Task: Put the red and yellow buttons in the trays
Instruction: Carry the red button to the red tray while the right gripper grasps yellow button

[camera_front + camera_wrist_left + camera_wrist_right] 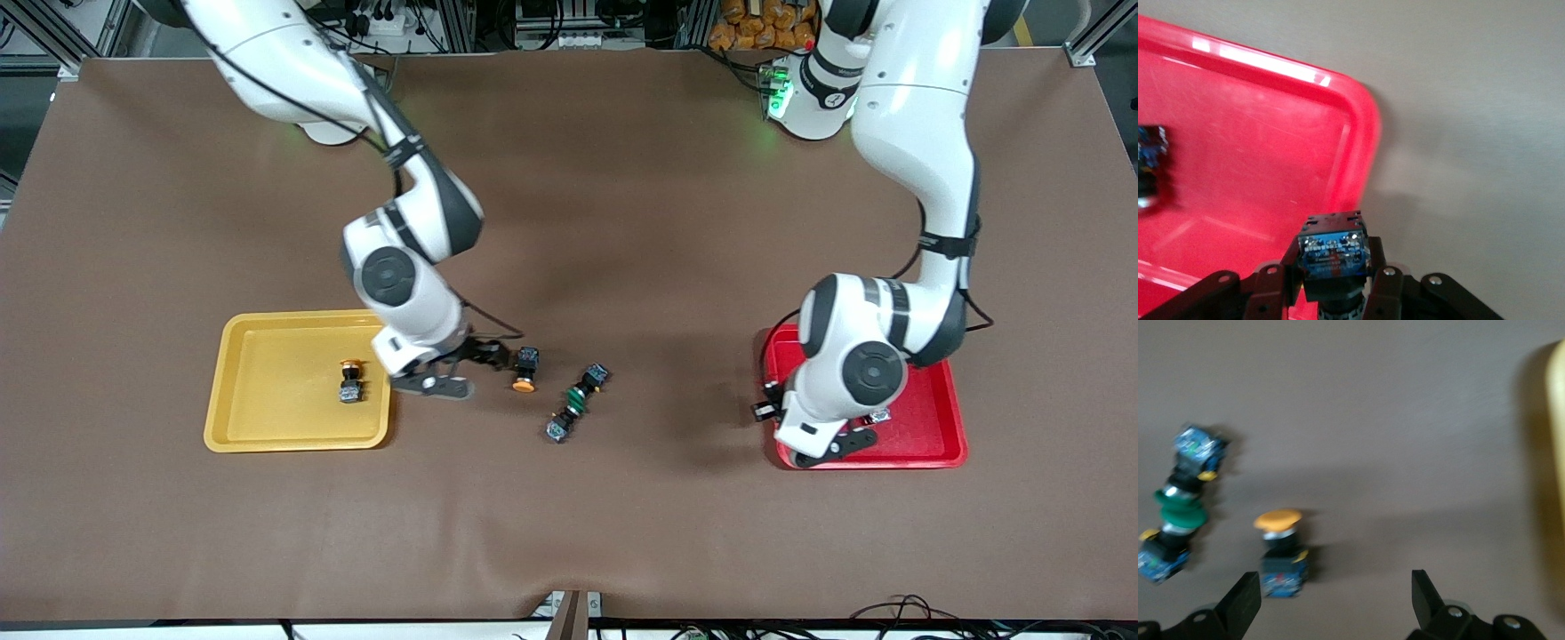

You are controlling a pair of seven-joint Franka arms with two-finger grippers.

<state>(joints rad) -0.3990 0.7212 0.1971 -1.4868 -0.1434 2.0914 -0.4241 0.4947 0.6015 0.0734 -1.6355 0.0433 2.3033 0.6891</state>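
The left gripper [1335, 280] hangs over the corner of the shallow red plastic tray [933, 427], jaws clamped on a small black push-button switch with a blue-grey base [1334, 248], cap hidden; a second switch [1150, 167] lies in that tray; the right gripper [1335, 600], jaws wide apart, hovers low over the brown bench [622, 222] beside an orange-capped switch [524, 368]; another orange-capped switch [350, 380] rests in the yellow plastic tray [267, 436]; two green-capped switches [576, 402] lie cap to cap nearby.
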